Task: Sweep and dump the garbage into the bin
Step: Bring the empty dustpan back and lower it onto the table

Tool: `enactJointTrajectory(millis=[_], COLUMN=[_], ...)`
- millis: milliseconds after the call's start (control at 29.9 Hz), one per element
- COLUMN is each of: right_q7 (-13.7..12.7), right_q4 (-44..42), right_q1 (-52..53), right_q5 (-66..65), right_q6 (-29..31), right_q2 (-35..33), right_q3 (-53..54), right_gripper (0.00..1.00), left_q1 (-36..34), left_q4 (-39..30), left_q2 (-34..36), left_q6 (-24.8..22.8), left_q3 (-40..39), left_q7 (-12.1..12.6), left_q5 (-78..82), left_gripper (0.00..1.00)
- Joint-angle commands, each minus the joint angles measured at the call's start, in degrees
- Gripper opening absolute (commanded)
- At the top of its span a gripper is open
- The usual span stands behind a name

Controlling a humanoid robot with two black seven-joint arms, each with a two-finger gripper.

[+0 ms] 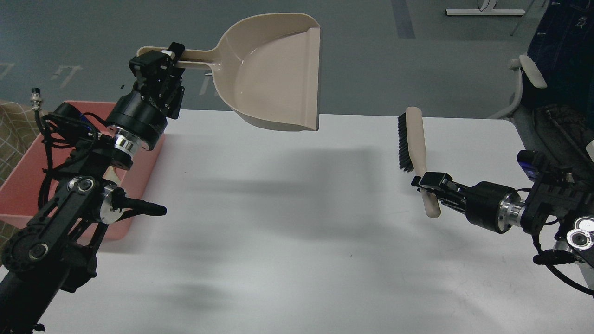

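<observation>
My left gripper (172, 56) is shut on the handle of the beige dustpan (274, 74) and holds it raised above the table's far edge, with the pan's open mouth facing right. The pan looks empty. My right gripper (429, 182) is shut on the handle of the black-bristled brush (410, 139), which it holds upright above the table's right side. The pink bin (23, 185) stands at the table's left edge, largely behind my left arm. A small whitish-beige scrap (110, 174) shows inside it between the arm's links. The yellow scrap is hidden.
The white table (297, 241) spreads between my two arms and carries only shadows. A chair (529, 88) with dark clothing stands beyond the far right corner. Patterned cloth (14, 130) lies left of the bin.
</observation>
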Motion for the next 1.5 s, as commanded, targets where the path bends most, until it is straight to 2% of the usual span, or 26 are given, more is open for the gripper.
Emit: enactJointTrajectory(millis=[0, 134, 468, 735, 802, 869, 1070, 1304, 1471], right_q7=[0.00, 0.09, 0.09, 0.18, 0.18, 0.18, 0.18, 0.18, 0.18], right_q4=[0.06, 0.06, 0.06, 0.06, 0.06, 0.15, 0.41, 0.68, 1.12], right_q1=[-0.02, -0.11, -0.37, -1.95, -2.39, -2.83, -3.62, -3.80, -3.89], right_q5=[0.01, 0.18, 0.27, 0.27, 0.27, 0.18, 0.18, 0.36, 0.36], right_q6=[0.00, 0.00, 0.00, 0.00, 0.00, 0.00, 0.00, 0.00, 0.00], right_q2=[-0.02, -0.02, -0.11, -2.57, -2.75, -2.75, -2.66, -3.36, -4.77], right_q3=[0.00, -0.09, -0.53, -0.80, -0.80, -0.80, -0.80, -1.76, -1.85], right_gripper=[0.00, 0.00, 0.00, 0.00, 0.00, 0.00, 0.00, 0.00, 0.00], left_q1=[1.31, 4.64, 4.83, 4.83, 4.91, 4.91, 4.83, 4.91, 5.00], left_q4=[0.07, 0.33, 4.81, 11.40, 11.76, 11.85, 12.90, 17.29, 18.61], left_q2=[-1.36, -1.62, -3.29, -2.41, -2.67, -3.03, -3.20, -3.55, -4.43], left_q6=[0.88, 1.85, 4.57, 4.93, 4.93, 5.19, 9.93, 14.41, 14.95], left_q3=[1.77, 1.86, 3.79, 7.13, 7.75, 8.27, 11.97, 14.87, 15.04], left_q7=[0.09, 0.01, -0.96, -7.81, -8.69, -8.96, -10.37, -10.98, -10.98], left_q5=[-0.09, -1.15, -0.18, 5.42, 7.54, 8.69, 14.76, 17.40, 17.66], left_gripper=[0.00, 0.00, 0.00, 0.00, 0.00, 0.00, 0.00, 0.00, 0.00])
